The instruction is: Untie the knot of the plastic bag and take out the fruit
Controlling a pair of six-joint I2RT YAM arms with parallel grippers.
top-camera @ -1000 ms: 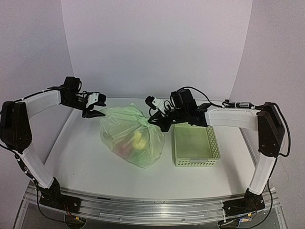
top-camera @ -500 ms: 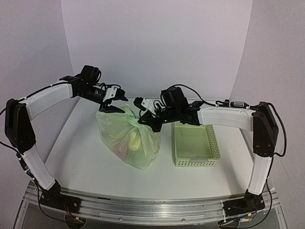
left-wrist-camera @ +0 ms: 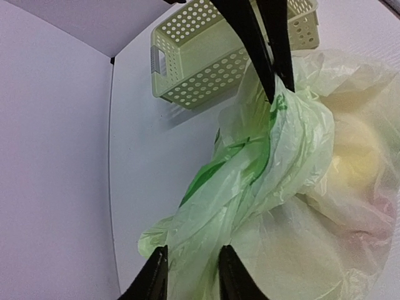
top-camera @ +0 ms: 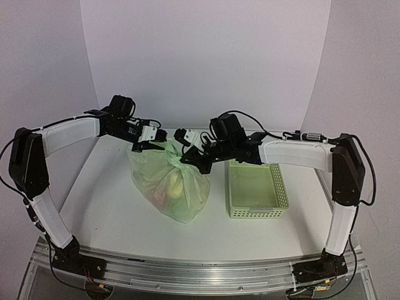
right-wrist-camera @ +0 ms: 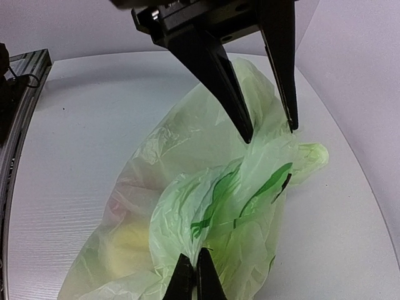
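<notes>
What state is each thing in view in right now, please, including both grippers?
bag: closed at the top.
knot: tied, not yet undone.
fruit: inside the bag.
basket: upright, empty.
left gripper: jaws open, one on either side of a fold of the bag.
right gripper: jaws shut on the bag near the knot.

A lab booth: plain white backdrop [top-camera: 206, 56], white table [top-camera: 106, 212], aluminium mounting rail [top-camera: 187, 270].

Both arms reach inward. The left tool [left-wrist-camera: 190, 278] has its fingers spread apart; facing it, the right tool [right-wrist-camera: 192, 278] is pinched closed.
</notes>
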